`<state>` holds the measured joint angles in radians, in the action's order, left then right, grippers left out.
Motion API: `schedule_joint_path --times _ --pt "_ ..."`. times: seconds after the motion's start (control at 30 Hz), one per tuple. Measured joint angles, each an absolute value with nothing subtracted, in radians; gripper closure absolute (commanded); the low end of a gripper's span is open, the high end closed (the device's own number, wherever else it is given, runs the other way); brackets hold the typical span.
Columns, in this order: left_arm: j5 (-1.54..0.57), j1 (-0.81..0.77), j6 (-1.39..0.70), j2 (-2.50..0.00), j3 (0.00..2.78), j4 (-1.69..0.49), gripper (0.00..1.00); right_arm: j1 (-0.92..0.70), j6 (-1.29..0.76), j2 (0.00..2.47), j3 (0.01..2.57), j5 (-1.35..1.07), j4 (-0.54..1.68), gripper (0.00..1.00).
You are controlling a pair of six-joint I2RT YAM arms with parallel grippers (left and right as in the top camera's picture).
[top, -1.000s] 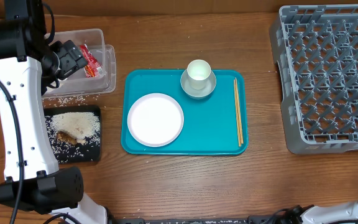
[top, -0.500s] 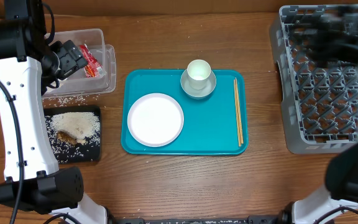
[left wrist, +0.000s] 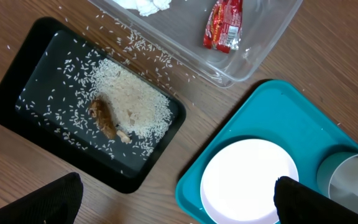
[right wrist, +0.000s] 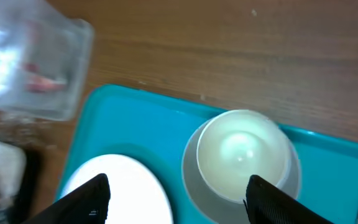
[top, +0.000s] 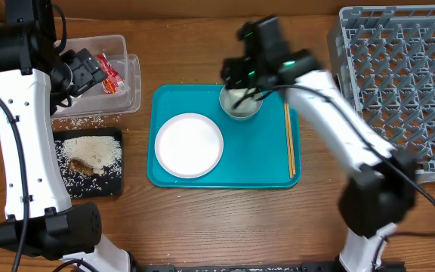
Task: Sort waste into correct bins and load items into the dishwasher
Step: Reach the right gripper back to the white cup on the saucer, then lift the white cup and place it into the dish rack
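Observation:
A white cup (top: 239, 96) stands in a pale grey-green bowl (top: 241, 113) on the teal tray (top: 255, 162), with a white plate (top: 189, 145) and chopsticks (top: 289, 136). My right gripper (top: 242, 81) hovers open just above the cup (right wrist: 244, 152), holding nothing. My left gripper (top: 83, 72) is open and empty over the clear tub (top: 132, 87), which holds a red wrapper (left wrist: 224, 25) and tissue (left wrist: 145, 5). The black tray (left wrist: 17, 81) holds rice (left wrist: 132, 102) and brown food (left wrist: 104, 118). The grey dish rack (top: 399, 91) stands at the right.
Loose rice grains (top: 78, 121) lie on the table between the tub and the black tray. The right arm (top: 346, 143) stretches across the tray's right side and over the chopsticks' end.
My right arm has swung in from the right, passing over the dish rack, and now hangs above the cup. The left arm has not moved.

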<state>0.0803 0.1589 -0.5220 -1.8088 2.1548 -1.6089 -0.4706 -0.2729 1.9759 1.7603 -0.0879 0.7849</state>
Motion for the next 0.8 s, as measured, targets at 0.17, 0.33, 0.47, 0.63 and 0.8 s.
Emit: schedule_joint_path --times 0.17,0.33,0.47,0.63,0.8 --pt "0.08 0.159 -0.522 -1.809 2.155 -1.609 0.0 -0.534 -0.298 2.121 1.76 0.028 0.727 0.31" --pt "0.08 0.159 -0.522 -1.809 2.155 -1.609 0.0 -0.545 -0.307 2.176 1.76 0.106 0.704 0.45" --pt "0.08 0.159 -0.522 -1.809 2.155 -1.609 0.0 -0.544 -0.312 2.177 1.76 0.144 0.701 0.55" --pt "0.08 0.159 -0.522 -1.809 2.155 -1.609 0.0 -0.544 -0.311 2.177 1.76 0.163 0.702 0.84" --pt "0.08 0.159 -0.522 -1.809 2.155 -1.609 0.0 -0.544 -0.315 2.18 1.785 0.168 0.772 0.93"
